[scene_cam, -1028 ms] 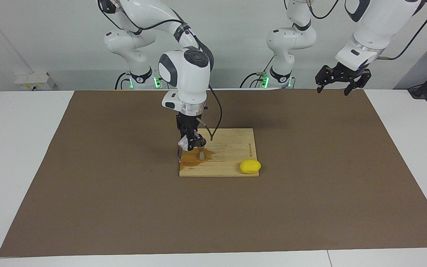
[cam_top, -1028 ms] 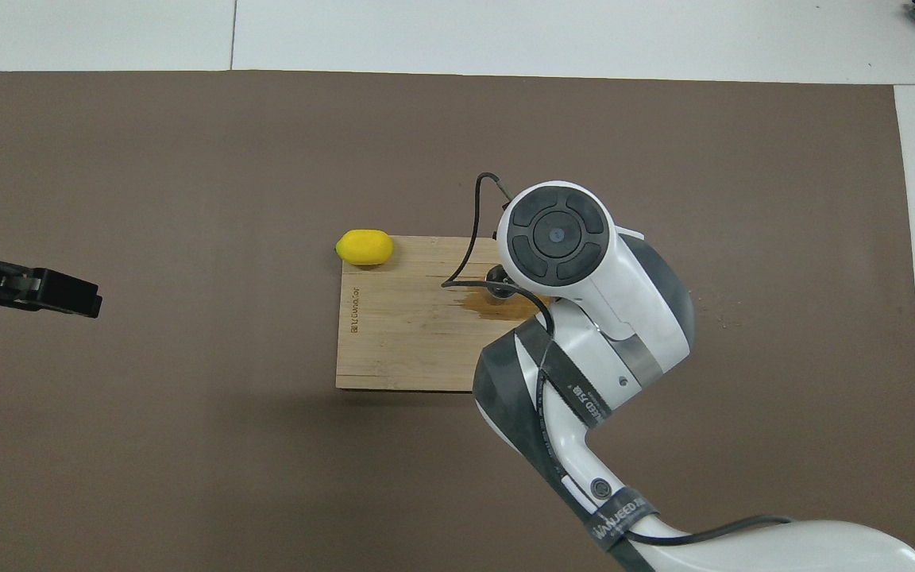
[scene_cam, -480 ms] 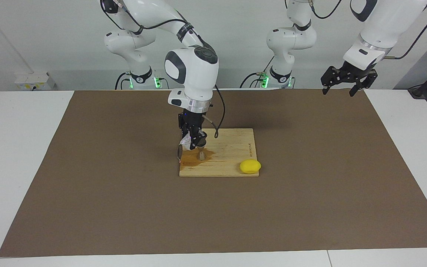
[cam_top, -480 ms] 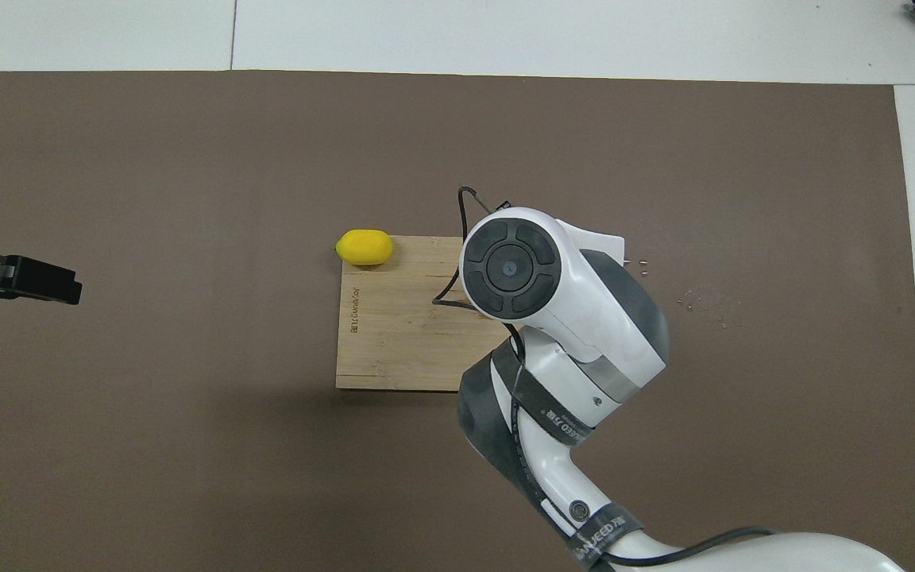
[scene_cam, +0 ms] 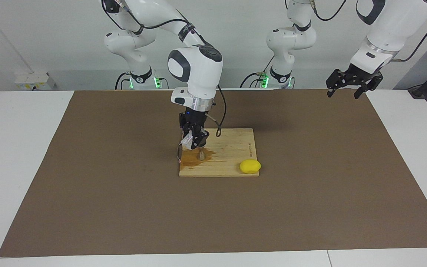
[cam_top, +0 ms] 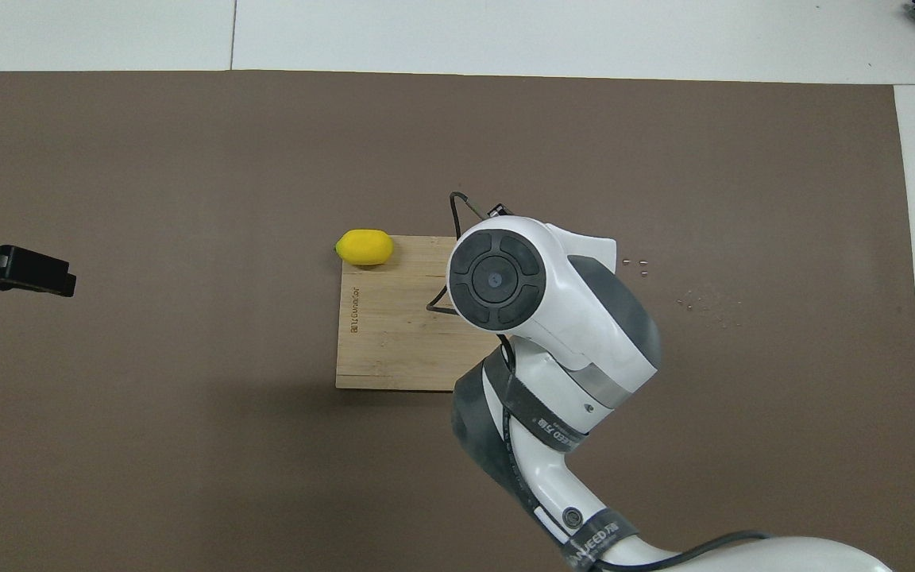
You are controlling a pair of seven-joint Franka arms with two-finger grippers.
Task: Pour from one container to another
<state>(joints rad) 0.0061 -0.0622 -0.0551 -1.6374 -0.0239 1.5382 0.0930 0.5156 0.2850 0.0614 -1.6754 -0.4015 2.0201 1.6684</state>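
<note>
Right gripper (scene_cam: 195,142) clamps tilted glass (scene_cam: 186,142) above jigger (scene_cam: 201,154); lemon (scene_cam: 250,166) sits on board (scene_cam: 232,148).

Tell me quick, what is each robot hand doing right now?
Left gripper: open, empty, waiting above the table edge.
Right gripper: shut on the glass tumbler, tipped over the jigger.

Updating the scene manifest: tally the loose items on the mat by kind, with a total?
Glass tumbler, held tilted by the right gripper over the jigger: 1
Steel jigger, standing on the board: 1
Wooden cutting board: 1
Lemon, at a board corner: 1
Total: 4
The left gripper waits open, holding nothing.
</note>
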